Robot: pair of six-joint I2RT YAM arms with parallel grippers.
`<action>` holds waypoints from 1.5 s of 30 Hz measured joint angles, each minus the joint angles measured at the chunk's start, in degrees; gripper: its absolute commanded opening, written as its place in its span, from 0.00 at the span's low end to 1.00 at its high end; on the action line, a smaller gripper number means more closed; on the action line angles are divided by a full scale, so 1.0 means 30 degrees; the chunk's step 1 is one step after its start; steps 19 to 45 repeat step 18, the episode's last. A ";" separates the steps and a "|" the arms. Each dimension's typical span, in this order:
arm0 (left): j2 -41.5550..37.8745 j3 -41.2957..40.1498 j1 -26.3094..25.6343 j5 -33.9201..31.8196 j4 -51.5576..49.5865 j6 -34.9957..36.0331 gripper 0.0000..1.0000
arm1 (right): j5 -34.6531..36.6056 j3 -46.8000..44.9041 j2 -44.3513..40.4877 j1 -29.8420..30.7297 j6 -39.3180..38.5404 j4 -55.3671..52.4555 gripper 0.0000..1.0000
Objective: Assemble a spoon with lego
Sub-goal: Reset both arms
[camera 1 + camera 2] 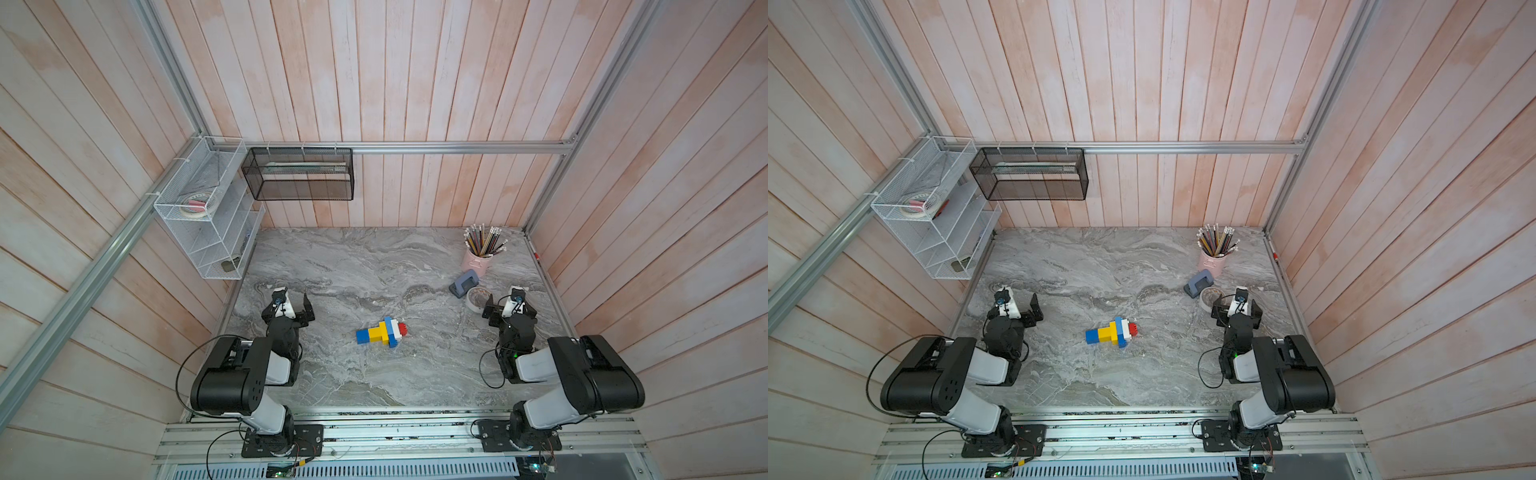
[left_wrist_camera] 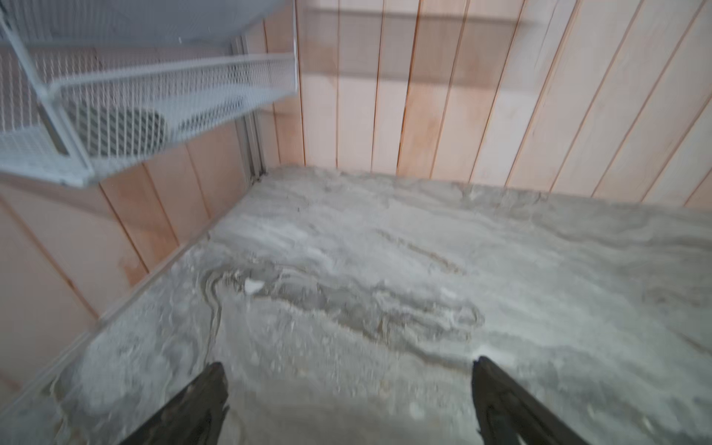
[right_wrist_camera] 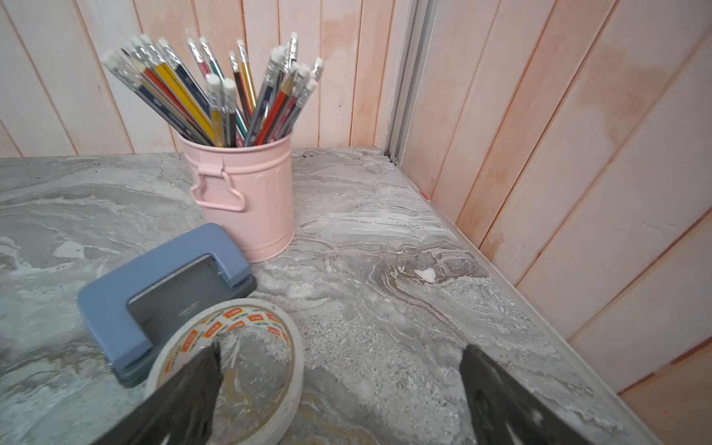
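spoon (image 1: 381, 331) at tabletop (image 1: 374, 266) centre, head toward 3 o'clock, in both top views only | left tool (image 2: 348, 362) apart, empty | right tool (image 3: 342, 348) apart, empty | tape (image 3: 231, 319) labels orange, unreadable, right wrist only

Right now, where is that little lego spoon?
In both top views the spoon lies on the table, midway between the left gripper and right gripper, touching neither.

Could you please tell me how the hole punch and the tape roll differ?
The hole punch is blue-grey and blocky; the tape roll is white and ring-shaped. The hole punch sits nearer the pink pencil cup; the tape roll nearer the right gripper. Both rest flat on the marble table.
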 measured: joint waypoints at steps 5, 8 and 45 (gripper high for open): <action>-0.0189 0.0328 0.0357 0.0466 0.0219 -0.0036 1.00 | -0.0408 0.0386 -0.0044 -0.0874 0.0495 0.0459 0.98; -0.0182 0.0291 0.0357 0.0510 -0.0007 -0.0036 1.00 | -0.0503 0.0386 -0.0044 -0.0882 0.0627 0.0918 0.98; -0.0182 0.0554 0.0321 0.0947 -0.0707 -0.0022 1.00 | -0.0699 0.0386 -0.0044 -0.0882 0.0692 0.1166 0.98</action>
